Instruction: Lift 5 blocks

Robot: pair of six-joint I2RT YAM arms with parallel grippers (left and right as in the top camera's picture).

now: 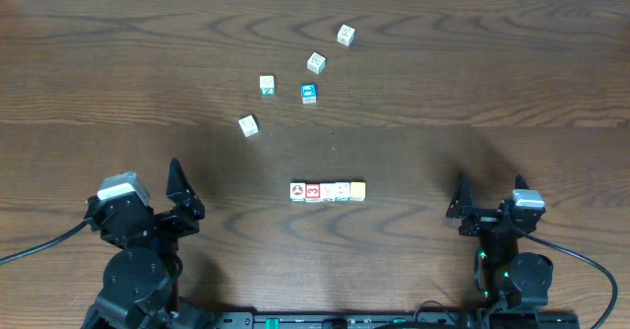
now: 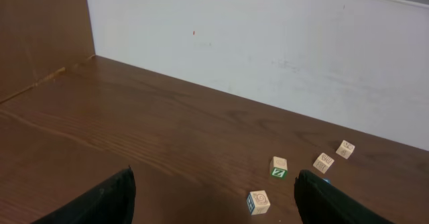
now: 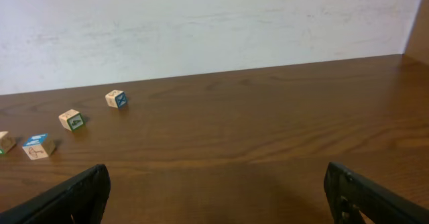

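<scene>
Five small wooden cubes (image 1: 328, 191) lie in one tight row on the brown wooden table (image 1: 512, 93), side against side, mid-width and toward the near edge. A yellow-topped cube (image 1: 357, 190) sits at the right end, a white cube with a red mark (image 1: 313, 191) is second from the left, and three whitish pictured ones make up the rest. First risk, as I judge it: if the row is to go up as one piece, pressed from both ends, an uneven push or a squeeze off the centre line would buckle it in the middle and spill the cubes. Too light a squeeze would let the inner ones drop out. Taking one at a time looks no safer, since neighbours touch and a finger has no gap to enter. Second risk: five loose cubes (image 1: 316, 63) farther back, among them a blue-faced cube (image 1: 309, 94) and a white cube with a green mark (image 1: 267, 85), could be mistaken for targets. The wrist views show only some of these, not the row. Pose: left end effector (image 1: 184, 196) raised well up at the near left, right end effector (image 1: 460, 201) low at the near right. Each is well apart from the row's ends and points toward the white wall (image 2: 268, 63). Both are spread wide with nothing between the fingers.
</scene>
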